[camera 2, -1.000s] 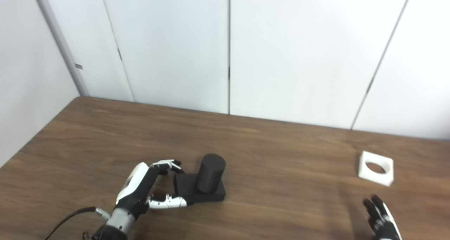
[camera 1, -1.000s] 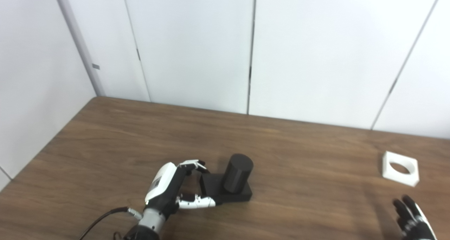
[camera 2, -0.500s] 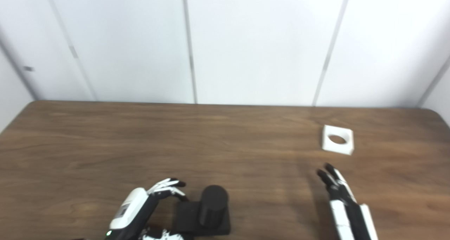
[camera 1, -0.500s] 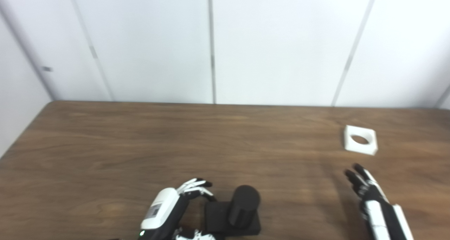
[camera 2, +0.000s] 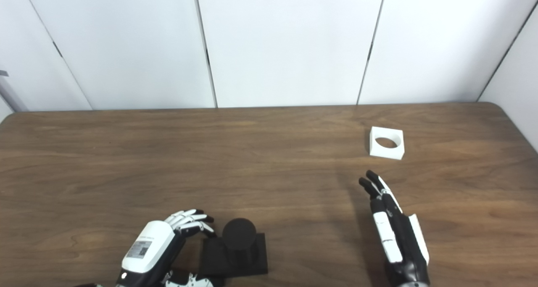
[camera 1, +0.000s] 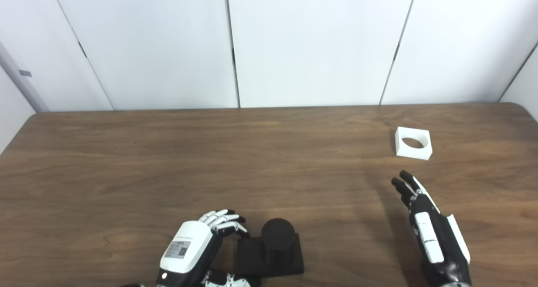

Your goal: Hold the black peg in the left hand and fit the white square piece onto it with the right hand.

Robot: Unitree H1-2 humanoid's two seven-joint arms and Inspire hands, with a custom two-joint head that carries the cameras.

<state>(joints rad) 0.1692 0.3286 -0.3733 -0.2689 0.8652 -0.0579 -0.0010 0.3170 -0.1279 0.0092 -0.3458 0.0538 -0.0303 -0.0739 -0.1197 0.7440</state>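
Observation:
The black peg (camera 1: 276,241), a short cylinder on a square black base, stands on the table near the front edge. My left hand (camera 1: 197,247) is around the base's left side, fingers curled at its far corner and thumb at its near corner; I cannot tell whether they touch it. The white square piece (camera 1: 413,142), with a round hole, lies flat at the far right. My right hand (camera 1: 426,226) is open and empty, fingers stretched flat and pointing toward the white piece, well short of it.
The brown wooden table (camera 1: 168,161) ends against white wall panels at the back. Its right rear corner (camera 2: 500,106) is rounded.
The camera has swung right and tilted down, so the whole scene shifted. My right hand has barely moved and stays raised above the table. My left hand stays at the peg's base.

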